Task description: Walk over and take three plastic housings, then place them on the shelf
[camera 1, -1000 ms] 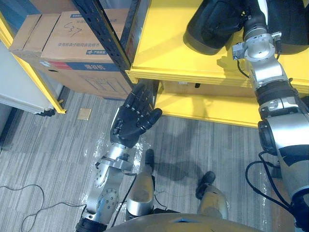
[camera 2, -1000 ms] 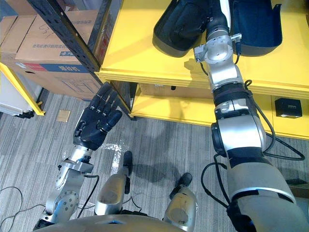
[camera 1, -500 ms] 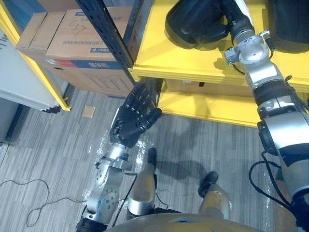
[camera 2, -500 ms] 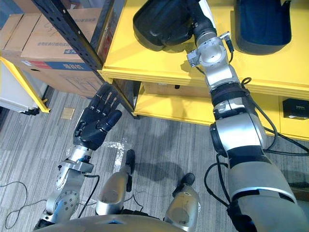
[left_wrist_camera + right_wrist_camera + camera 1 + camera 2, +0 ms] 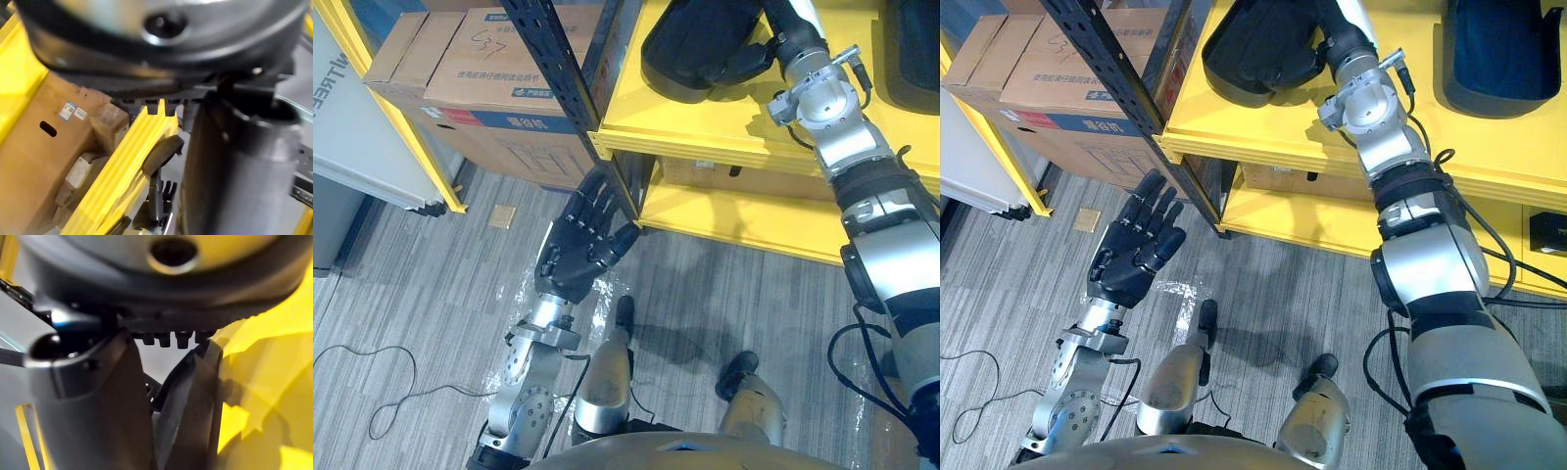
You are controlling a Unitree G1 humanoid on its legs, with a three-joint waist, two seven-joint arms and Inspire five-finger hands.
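A black plastic housing [image 5: 695, 49] lies on the upper yellow shelf [image 5: 705, 137], close to its left end. My right arm reaches up to it. In the right wrist view my right hand [image 5: 88, 411] has its thumb and fingers spread open beside a dark wall of the housing. A second dark housing [image 5: 1494, 49] sits further right on the same shelf, apart from the first. My left hand [image 5: 578, 250] hangs low over the floor in front of the rack, open with straight fingers, holding nothing.
A dark perforated steel upright [image 5: 568, 78] stands at the shelf's left corner. Cardboard boxes [image 5: 480, 69] sit behind it at the left. A lower yellow shelf [image 5: 734, 215] holds a small black box [image 5: 1547, 235]. A white panel [image 5: 362, 147] stands at the far left.
My right arm has moved the black housing leftwards along the shelf, and the gap to the second housing has widened. The camera has also shifted. The left hand has kept its pose.
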